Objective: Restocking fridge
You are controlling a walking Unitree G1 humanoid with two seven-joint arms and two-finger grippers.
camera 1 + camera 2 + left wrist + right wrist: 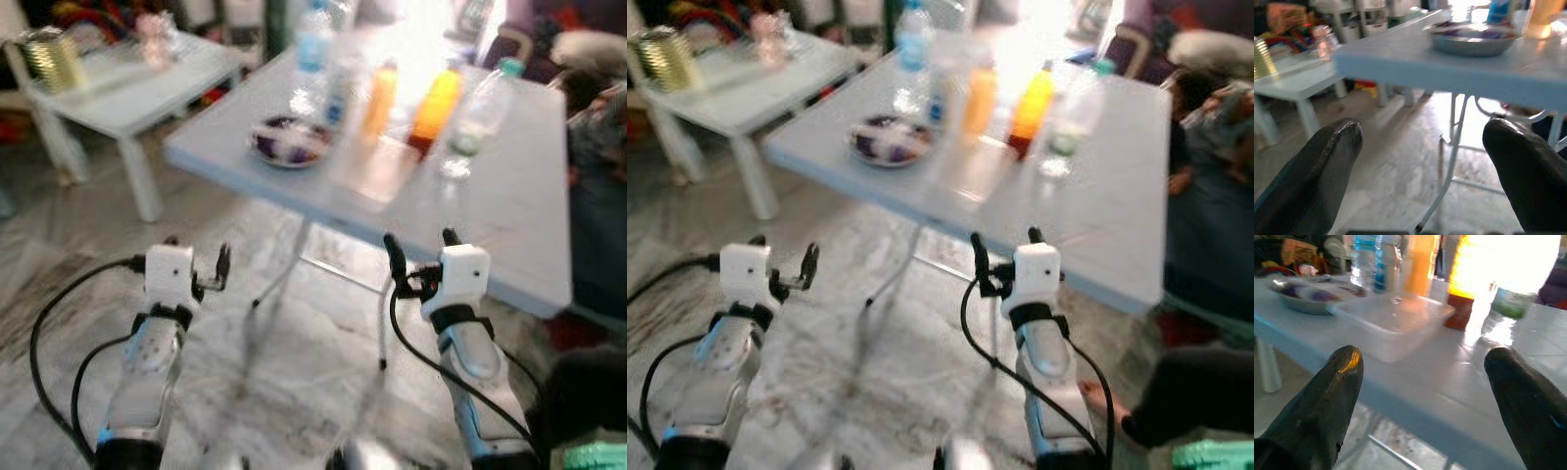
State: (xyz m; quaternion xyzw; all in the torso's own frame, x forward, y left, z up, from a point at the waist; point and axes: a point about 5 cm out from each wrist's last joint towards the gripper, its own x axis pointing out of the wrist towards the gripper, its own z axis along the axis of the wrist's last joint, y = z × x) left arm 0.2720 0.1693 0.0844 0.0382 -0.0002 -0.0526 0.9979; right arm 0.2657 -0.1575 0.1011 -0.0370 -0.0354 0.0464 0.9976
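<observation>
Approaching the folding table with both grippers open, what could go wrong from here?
The bottles stand close together behind a clear container, so the right gripper reaching in may topple one. The plate sits near the table edge facing the left gripper and could get knocked off. The head views are blurred, so aiming is uncertain.

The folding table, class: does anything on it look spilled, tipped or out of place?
Nothing stands out. On the folding table the bottles stand upright, and the plate and clear container sit flat. No spill shows, though the views are blurred.
</observation>
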